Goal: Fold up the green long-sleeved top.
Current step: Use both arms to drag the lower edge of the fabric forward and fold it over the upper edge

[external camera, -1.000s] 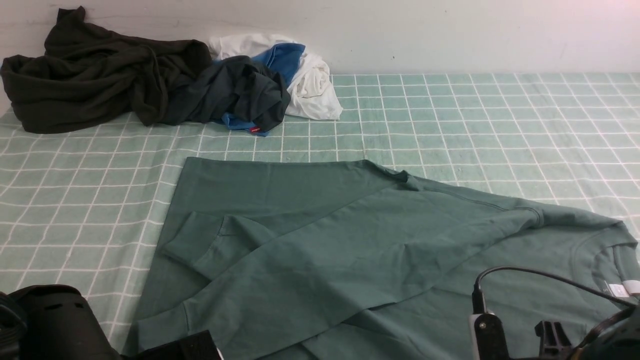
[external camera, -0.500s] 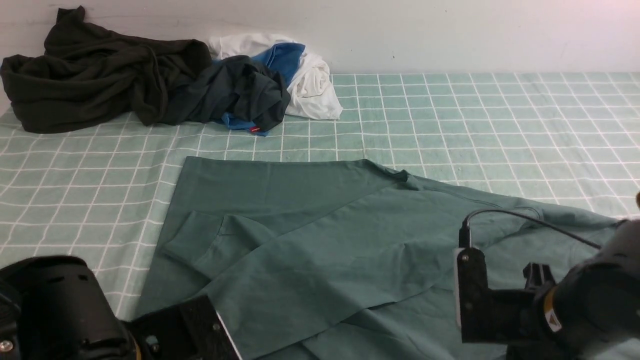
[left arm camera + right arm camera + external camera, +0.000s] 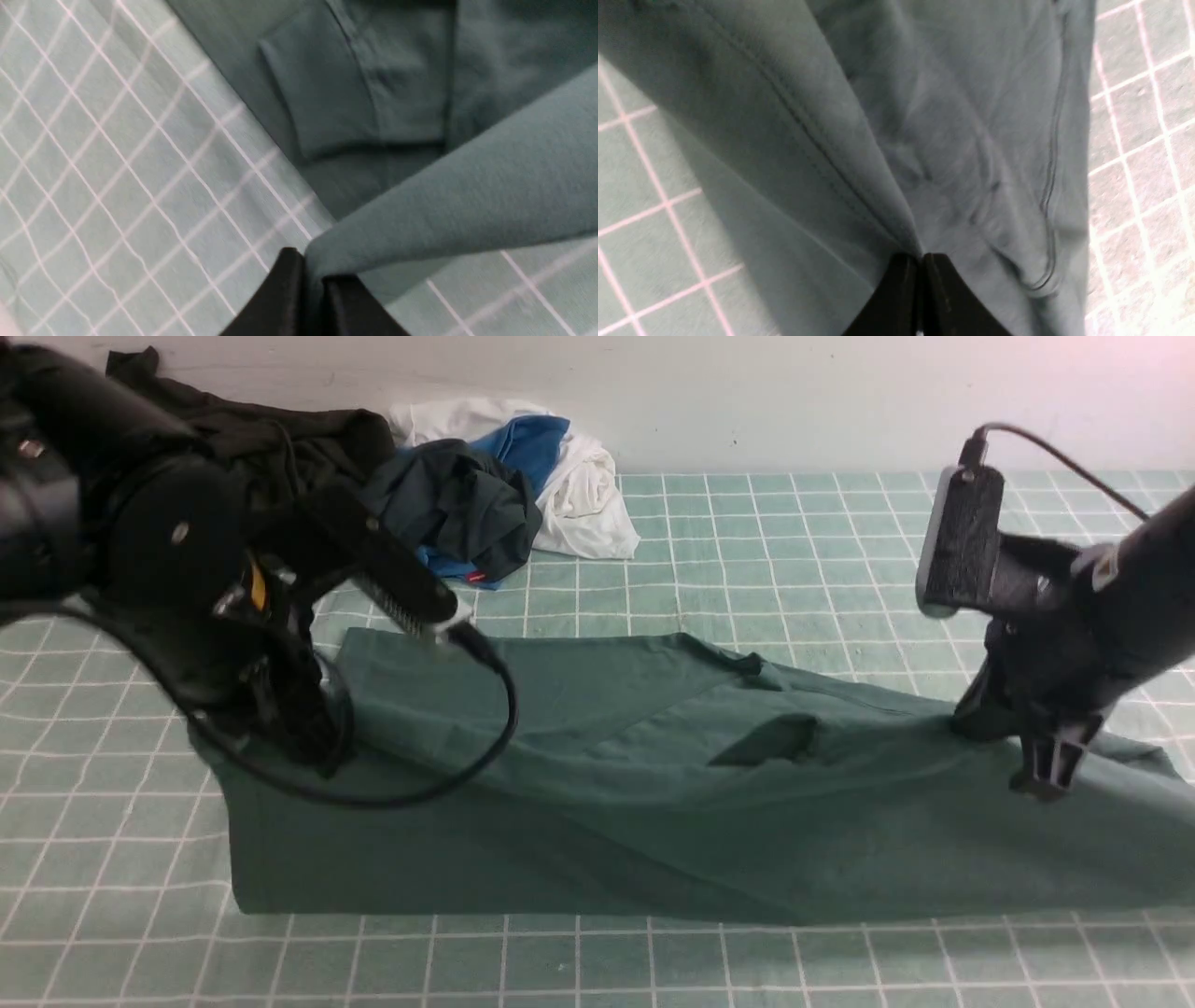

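Top pinched at both ends, spread across the checked cloth

Left gripper has its jaws closed on a fold of the top's edge, holding it up above a cuffed sleeve that lies flat below; right gripper has its jaws closed tight on a bunch of fabric beside a seam; in the front view the top stretches between the two and slopes down to the cloth on the near side; a pile of other clothes sits well apart at the far left.
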